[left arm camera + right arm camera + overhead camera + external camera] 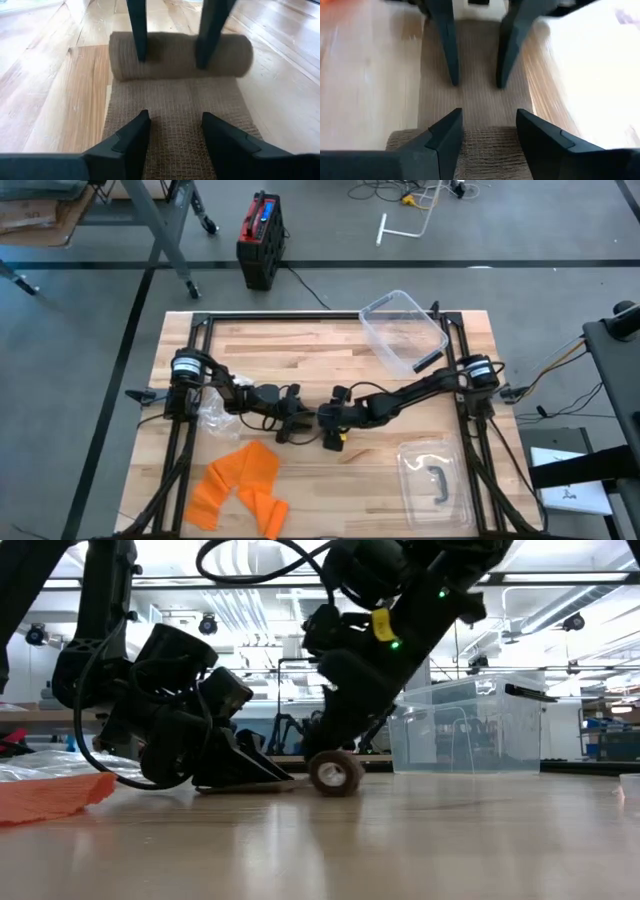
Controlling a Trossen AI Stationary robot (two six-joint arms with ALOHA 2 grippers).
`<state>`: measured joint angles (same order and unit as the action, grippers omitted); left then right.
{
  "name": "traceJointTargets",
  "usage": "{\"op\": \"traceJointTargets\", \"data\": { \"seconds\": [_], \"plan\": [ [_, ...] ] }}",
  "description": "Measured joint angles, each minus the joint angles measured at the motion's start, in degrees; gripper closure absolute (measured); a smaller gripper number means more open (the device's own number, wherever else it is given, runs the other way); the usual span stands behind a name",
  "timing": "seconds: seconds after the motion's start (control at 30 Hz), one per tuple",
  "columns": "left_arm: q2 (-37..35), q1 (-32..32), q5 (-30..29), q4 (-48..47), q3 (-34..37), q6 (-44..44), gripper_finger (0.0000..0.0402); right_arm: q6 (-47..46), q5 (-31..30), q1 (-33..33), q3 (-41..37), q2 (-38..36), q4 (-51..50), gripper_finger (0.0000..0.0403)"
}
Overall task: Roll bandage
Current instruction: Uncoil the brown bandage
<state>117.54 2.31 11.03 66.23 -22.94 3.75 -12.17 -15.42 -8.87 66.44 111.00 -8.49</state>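
Observation:
A tan woven bandage lies at the table's middle. One part is wound into a roll [172, 55] and a flat strip [175, 100] runs from it toward the left arm. The roll rests on the table on its side, shown end-on in the low view [335, 772]. My left gripper [175, 122] is open, low over the flat strip; it also shows in the high view [292, 420]. My right gripper [487, 120] is open on the roll [485, 150], facing the left one, and shows in the high view [330, 425]. My left gripper rests its two open fingertips [137, 130] on the flat, unrolled strip [172, 132], a short way from the roll. The fingers slant down from the table's left side, along the strip. The strip lies flat on the table under them. My right gripper sets its two open fingertips [447, 130] on top of the roll [487, 145], spaced apart along its length. The fingers slant down from the table's right side, across the roll. The roll lies on the table.
An orange bandage [240, 485] lies crumpled at the near left. Clear plastic wrap [215, 415] sits by the left arm. A clear bin [403, 330] stands at the far right. A clear lid with a dark handle [435, 480] lies at the near right.

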Motion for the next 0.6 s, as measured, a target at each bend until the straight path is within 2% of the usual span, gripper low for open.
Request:
{"op": "traceJointTargets", "data": {
  "seconds": [0.37,0.6],
  "plan": [
    [0.0,0.02,-0.26,0.07,0.09,-0.02,0.0233,-1.99,0.28,-1.69,-4.44,-6.25,-9.22,0.022],
    [0.0,0.07,0.63,0.19,0.09,-1.75,0.0228,-0.2,0.68,-1.69,-5.45,-7.93,-2.6,0.022]
  ]
}}
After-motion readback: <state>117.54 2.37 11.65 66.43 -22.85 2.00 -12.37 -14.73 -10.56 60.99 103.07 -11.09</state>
